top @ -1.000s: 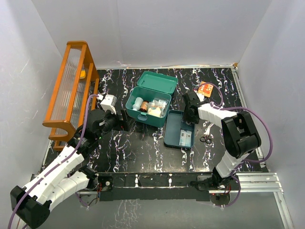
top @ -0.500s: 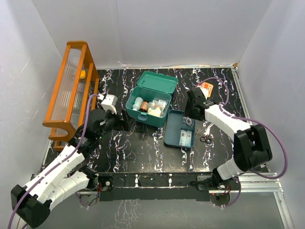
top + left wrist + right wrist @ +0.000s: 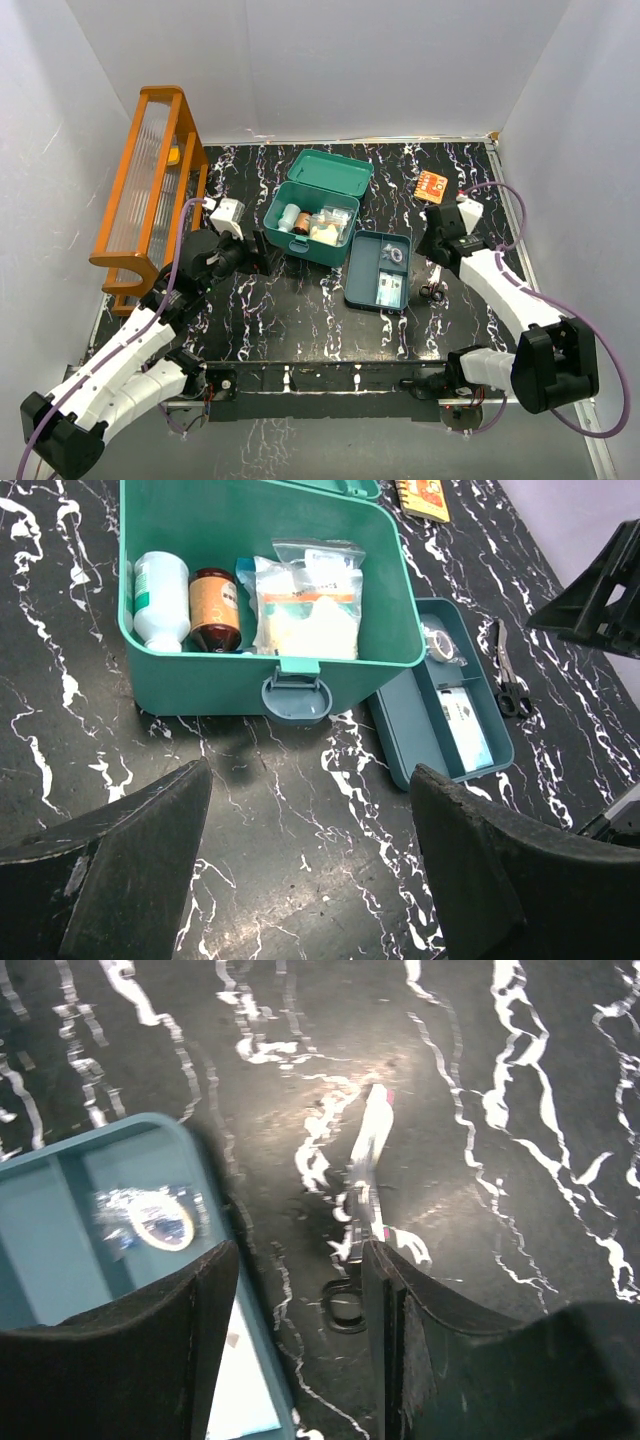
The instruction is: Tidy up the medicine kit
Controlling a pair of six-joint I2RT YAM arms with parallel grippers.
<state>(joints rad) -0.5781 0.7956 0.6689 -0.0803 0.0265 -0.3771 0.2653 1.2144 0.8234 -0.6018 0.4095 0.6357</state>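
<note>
The medicine kit (image 3: pixel 300 243) is a teal box standing open mid-table, with two bottles and clear bags inside; the left wrist view shows its front wall (image 3: pixel 220 685). Its teal tray (image 3: pixel 364 275) lies on the table to the right and holds a small roll (image 3: pixel 392 256) and a white packet (image 3: pixel 390 291). My left gripper (image 3: pixel 261 252) hangs open just left of the box, nothing between its fingers (image 3: pixel 310 780). My right gripper (image 3: pixel 429 250) is open right of the tray (image 3: pixel 60 1220), low over black-handled scissors (image 3: pixel 368 1160) lying on the table.
An orange wooden rack (image 3: pixel 150 190) fills the left side. An orange card (image 3: pixel 432 186) lies at the back right, behind the right arm. The scissors (image 3: pixel 432 291) lie just right of the tray. White walls enclose the table on three sides.
My right gripper has opened and swung from above the tray's far end to its right, over the scissors. The small roll now shows in the tray. The left arm has not moved.
</note>
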